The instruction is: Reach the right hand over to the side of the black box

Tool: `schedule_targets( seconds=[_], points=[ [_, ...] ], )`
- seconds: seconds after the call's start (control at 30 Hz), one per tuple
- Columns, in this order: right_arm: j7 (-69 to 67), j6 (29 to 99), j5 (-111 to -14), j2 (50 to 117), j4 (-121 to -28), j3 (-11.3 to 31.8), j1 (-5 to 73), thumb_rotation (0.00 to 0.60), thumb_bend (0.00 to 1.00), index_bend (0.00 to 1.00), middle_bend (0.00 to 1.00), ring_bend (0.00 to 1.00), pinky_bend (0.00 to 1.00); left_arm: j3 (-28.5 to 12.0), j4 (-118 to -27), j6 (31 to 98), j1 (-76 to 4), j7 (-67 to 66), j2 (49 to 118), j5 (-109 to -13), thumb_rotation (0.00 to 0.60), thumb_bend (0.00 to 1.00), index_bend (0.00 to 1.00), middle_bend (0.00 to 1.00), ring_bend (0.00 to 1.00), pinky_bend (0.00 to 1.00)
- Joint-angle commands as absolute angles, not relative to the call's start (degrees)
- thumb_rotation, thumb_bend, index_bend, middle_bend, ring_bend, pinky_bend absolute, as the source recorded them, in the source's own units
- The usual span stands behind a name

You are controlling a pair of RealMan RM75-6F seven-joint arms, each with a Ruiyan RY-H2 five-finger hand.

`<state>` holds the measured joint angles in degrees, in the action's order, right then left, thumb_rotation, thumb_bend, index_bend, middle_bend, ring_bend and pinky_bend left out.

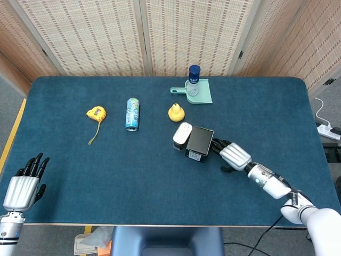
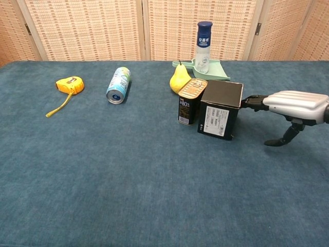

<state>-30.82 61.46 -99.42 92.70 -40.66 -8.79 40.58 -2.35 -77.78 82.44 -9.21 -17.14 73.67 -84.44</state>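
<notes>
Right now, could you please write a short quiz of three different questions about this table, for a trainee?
1. True or false: the right hand has its fingertips at the side of the black box.
2. Which thing stands in the green dustpan? A) the bottle B) the pear C) the tape measure
3. Fill in: the blue drink can near the tape measure lies on its ____.

Key: 1 true; 2 A; 3 side.
</notes>
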Motion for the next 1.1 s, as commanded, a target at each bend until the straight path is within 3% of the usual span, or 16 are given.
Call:
schedule_targets(
  seconds=[0.03, 0.37, 0.57, 0.8, 0.97, 1.1],
  points=[
    [-30.02, 61.50, -99.05, 92.00, -41.14, -8.79, 40.09, 0.600, 0.25, 0.10, 0.07, 0.00, 0.20, -2.26, -77.79, 82.46, -9.20, -17.14, 73.63, -84.57, 0.600, 0.40, 0.11, 0.08, 0.12, 0.38],
    [-21.18, 65.10, -94.24, 83.94, -50.24, -6.74, 34.46, 0.600, 0.25, 0.10, 0.12, 0.00, 0.20, -1.97, -78.21, 82.63, -9.19, -17.14, 73.55, -85.18, 0.600, 0.40, 0.11, 0.08, 0.12, 0.38],
    [-7.55, 71.58, -84.71, 79.29, -59.37, -0.40, 27.71, 0.600, 0.24, 0.15, 0.20, 0.00, 0.20, -1.72, -78.06, 82.83, -9.11, -16.61, 73.42, -85.69, 0.600, 0.40, 0.11, 0.08, 0.12, 0.38],
    [5.75, 78.51, -72.80, 77.36, -68.96, 7.11, 21.27, 0.600, 0.18, 0.14, 0.11, 0.00, 0.20, -1.82, -77.88, 82.80, -9.16, -16.77, 73.46, -85.67, 0.600, 0.40, 0.11, 0.08, 0.12, 0.38],
    [8.67, 80.95, -71.45, 77.29, -70.51, 9.11, 19.97, 0.600, 0.18, 0.07, 0.03, 0.00, 0.20, -2.01, -78.08, 82.44, -9.30, -17.19, 73.56, -85.28, 0.600, 0.40, 0.11, 0.08, 0.12, 0.38],
    [9.10, 81.06, -71.66, 77.15, -71.35, 9.57, 19.56, 0.600, 0.18, 0.06, 0.02, 0.00, 0.20, -2.05, -77.98, 82.44, -9.35, -17.20, 73.66, -85.31, 0.600, 0.40, 0.11, 0.08, 0.12, 0.38]
  ],
)
